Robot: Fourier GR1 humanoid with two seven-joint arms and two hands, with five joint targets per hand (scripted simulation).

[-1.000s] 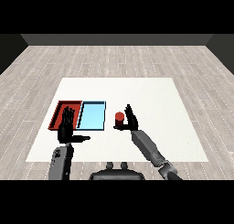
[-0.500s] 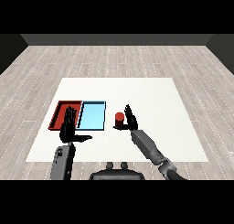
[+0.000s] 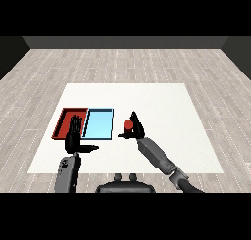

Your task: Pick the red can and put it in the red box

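red can [image 3: 128, 126], a short smooth cylinder, beside the right hand's [image 3: 136, 130] straight fingers

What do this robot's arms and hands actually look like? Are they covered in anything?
Both forearms are bare grey tubes with no sleeve; a dark cable and small markings show. The left forearm looks like a short, blocky grey segment. The right forearm is longer, with ringed sections. Each ends in a black hand with slim fingers and a thumb: the left hand and the right hand.
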